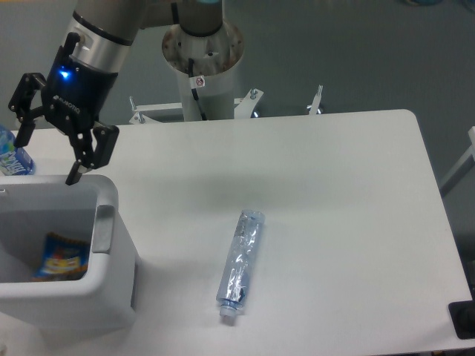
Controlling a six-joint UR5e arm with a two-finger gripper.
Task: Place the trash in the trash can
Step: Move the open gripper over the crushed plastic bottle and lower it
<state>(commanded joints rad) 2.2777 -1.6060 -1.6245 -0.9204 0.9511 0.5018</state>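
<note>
The white trash can (111,245) stands at the table's front left corner. A crinkled blue snack wrapper (63,257) with yellow-red print lies flat inside it. Above the can's back rim my gripper (46,157) hangs open, with nothing between its fingers. A crushed clear plastic bottle (241,262) with a white cap lies on the table to the right of the can, cap toward the front edge, well away from the gripper.
An intact blue-labelled water bottle (11,158) shows at the left edge behind the can. The arm's white base pedestal (202,67) stands behind the table. A dark object (463,319) sits at the front right corner.
</note>
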